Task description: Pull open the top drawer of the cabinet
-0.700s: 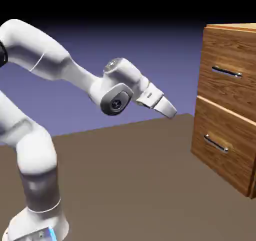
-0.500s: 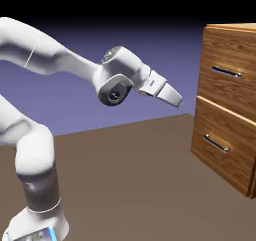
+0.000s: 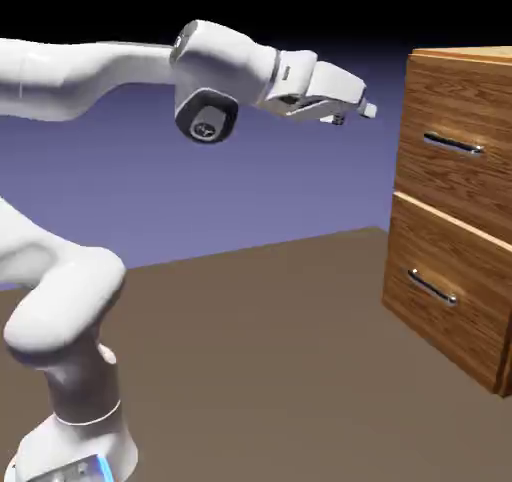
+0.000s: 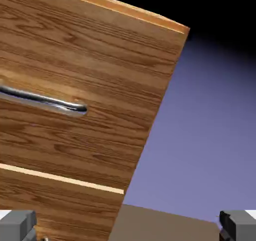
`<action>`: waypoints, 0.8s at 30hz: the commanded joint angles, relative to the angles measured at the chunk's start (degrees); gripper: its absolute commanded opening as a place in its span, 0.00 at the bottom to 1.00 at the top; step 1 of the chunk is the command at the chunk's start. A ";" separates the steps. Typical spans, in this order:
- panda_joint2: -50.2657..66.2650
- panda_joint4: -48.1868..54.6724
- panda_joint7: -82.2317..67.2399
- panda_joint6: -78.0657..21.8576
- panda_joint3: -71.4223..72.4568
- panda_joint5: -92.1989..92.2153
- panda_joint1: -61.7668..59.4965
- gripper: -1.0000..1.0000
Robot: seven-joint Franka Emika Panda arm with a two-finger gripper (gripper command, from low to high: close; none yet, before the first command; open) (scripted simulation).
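Raised since the earlier frame: my gripper (image 3: pixel 354 113), together with the forearm behind it, now levelled out and pointing toward the exterior view's right. Fingers spread wide, nothing between them. One cabinet (image 3: pixel 455 220), brown wood-grain, at the exterior view's right, near my fingertips (image 3: pixel 369 111) but apart from them. One top drawer (image 3: pixel 455 100), closed, above a like lower drawer (image 3: pixel 450 290). One silver bar handle (image 4: pixel 45 101) on the top drawer, untouched, at the hand view's left, slanting down to the right.
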 commanded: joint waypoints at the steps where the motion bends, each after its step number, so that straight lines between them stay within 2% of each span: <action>1: -0.80 0.80 -2.50 -0.49 1.19 2.42 -1.63 0.50; 24: -19.25 19.09 -59.81 -11.64 28.54 57.99 -39.14 0.50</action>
